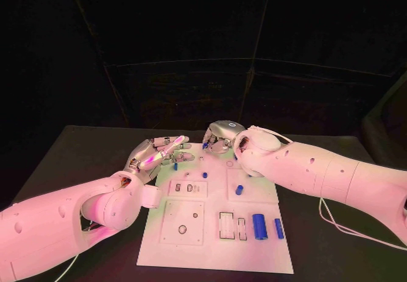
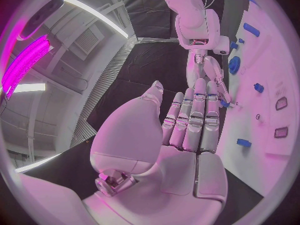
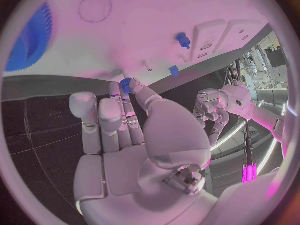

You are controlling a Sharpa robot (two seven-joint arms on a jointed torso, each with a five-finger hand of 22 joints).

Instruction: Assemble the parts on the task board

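The right hand (image 1: 222, 136) hangs over the far edge of the board (image 1: 212, 247), fingers curled downward, and pinches a small blue part (image 3: 125, 84) at its fingertips; in the right wrist view that part sits between the thumb and a finger, just above the board's edge. Near it in that view a blue gear (image 3: 28, 42) lies flat on the board, and a blue peg (image 3: 182, 39) stands further along.

The left hand (image 1: 161, 154) hovers at the board's far left corner, close beside the right hand but apart from it, fingers straight and lying side by side, holding nothing. A short blue piece (image 1: 176, 166) lies just below its fingertips.

Nearer the robot than both hands, a blue cylinder (image 1: 259, 226) and a thinner one (image 1: 279, 228) lie side by side on the board, which rests on the black desk (image 1: 84, 153).
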